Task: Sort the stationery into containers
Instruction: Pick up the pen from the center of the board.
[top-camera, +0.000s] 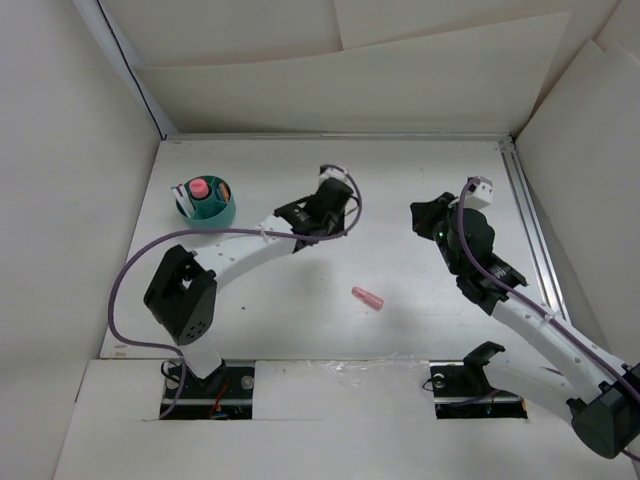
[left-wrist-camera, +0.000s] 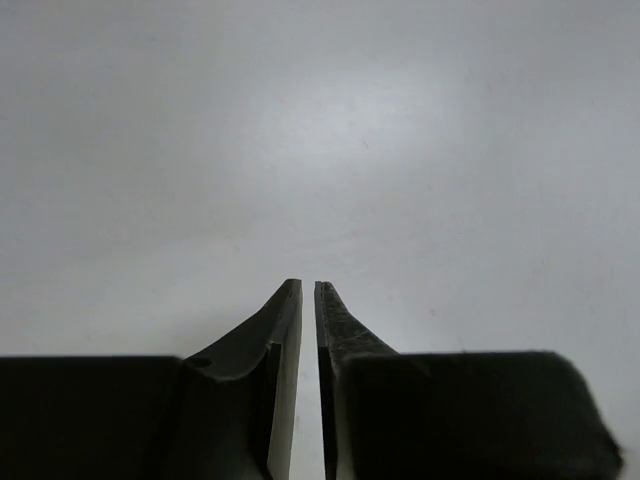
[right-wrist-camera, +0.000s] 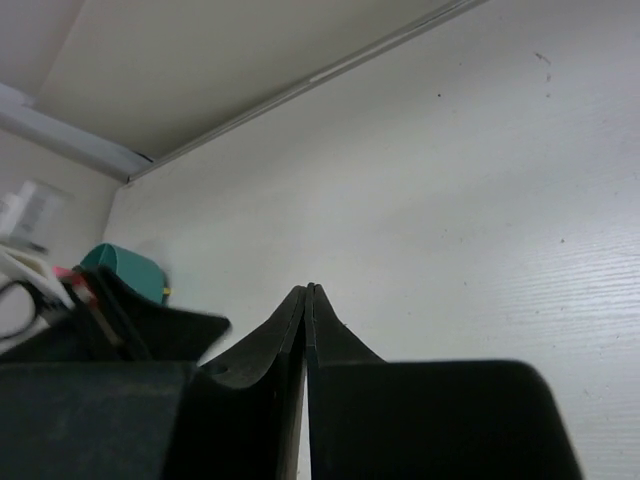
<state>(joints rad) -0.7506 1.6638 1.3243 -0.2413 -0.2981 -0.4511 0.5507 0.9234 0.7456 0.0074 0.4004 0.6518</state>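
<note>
The round teal cup (top-camera: 206, 208) stands at the far left of the table, with a pink piece (top-camera: 199, 187) and other stationery upright in it. One short pink piece (top-camera: 367, 297) lies alone on the table's middle, nearer the front. My left gripper (top-camera: 300, 215) is to the right of the cup, slightly open and empty over bare table, and it shows in the left wrist view (left-wrist-camera: 308, 285). My right gripper (top-camera: 424, 216) is shut and empty at the right of centre, pointing left (right-wrist-camera: 308, 288). The cup also shows in the right wrist view (right-wrist-camera: 125, 268).
White walls enclose the table on the left, back and right. A metal rail (top-camera: 530, 220) runs along the right edge. The left arm's purple cable (top-camera: 135, 262) loops over the left side. The left arm (right-wrist-camera: 100, 325) fills the right wrist view's left.
</note>
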